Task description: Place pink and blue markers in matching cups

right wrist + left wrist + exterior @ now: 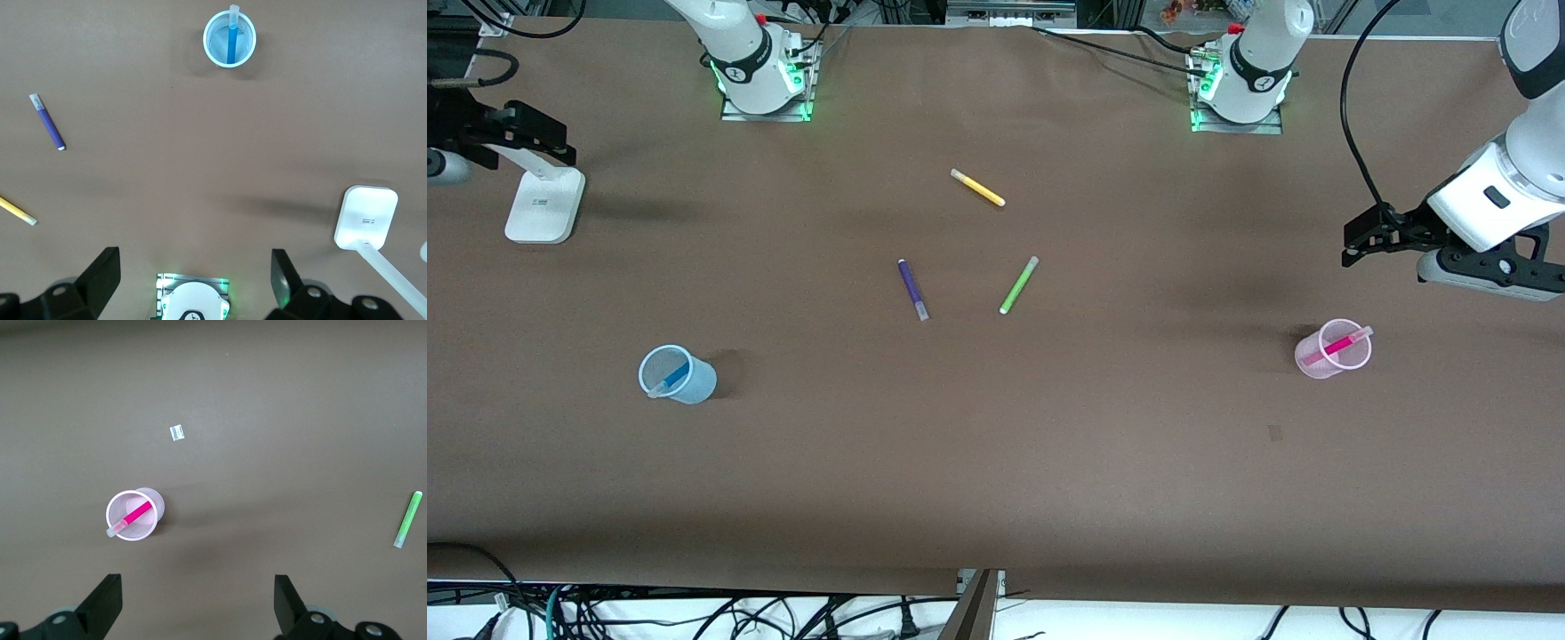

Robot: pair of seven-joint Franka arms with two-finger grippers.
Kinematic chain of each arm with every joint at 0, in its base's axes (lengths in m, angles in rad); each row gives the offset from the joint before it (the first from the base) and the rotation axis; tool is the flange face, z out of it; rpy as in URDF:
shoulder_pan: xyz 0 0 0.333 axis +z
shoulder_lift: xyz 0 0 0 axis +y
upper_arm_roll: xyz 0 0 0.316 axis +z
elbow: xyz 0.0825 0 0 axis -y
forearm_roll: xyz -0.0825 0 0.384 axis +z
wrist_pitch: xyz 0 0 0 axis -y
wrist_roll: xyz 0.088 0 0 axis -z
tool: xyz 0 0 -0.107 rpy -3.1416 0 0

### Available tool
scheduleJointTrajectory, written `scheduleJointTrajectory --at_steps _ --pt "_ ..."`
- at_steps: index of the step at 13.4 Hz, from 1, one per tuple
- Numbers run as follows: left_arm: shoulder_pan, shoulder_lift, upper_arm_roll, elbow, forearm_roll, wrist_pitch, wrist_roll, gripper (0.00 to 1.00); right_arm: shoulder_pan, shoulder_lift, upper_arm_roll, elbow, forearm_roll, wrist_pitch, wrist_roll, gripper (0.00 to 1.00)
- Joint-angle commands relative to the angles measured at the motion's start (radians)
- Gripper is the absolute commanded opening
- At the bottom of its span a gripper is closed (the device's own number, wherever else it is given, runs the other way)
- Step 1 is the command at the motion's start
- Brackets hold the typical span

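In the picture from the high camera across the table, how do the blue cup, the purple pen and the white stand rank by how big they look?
1. white stand, clearly largest.
2. blue cup.
3. purple pen: almost as long as the cup is wide, but far slimmer.

Three stray pens and a lamp base share my table.
Yellow pen at twelve o'clock, purple pen and green pen beneath; white stand at nine.

Blue marker upright in the blue cup.
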Motion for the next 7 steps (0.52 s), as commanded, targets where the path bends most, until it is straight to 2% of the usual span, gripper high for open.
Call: scheduleJointTrajectory --at_steps 1,4,7 --pt "0.004 -0.029 0.003 -0.026 -0.009 0.006 0.028 1.00 -0.005 -0.024 0.000 -0.031 -0.014 -0.020 0.031 1.00" --pt "0.004 -0.029 0.003 -0.028 -0.009 0.005 0.033 1.00 -0.005 -0.012 -0.001 -0.019 -0.011 -0.031 0.041 1.00" --pt "0.004 -0.029 0.003 -0.026 -0.009 0.003 0.033 1.00 -0.007 0.053 -0.009 0.062 -0.011 -0.044 0.024 1.00"
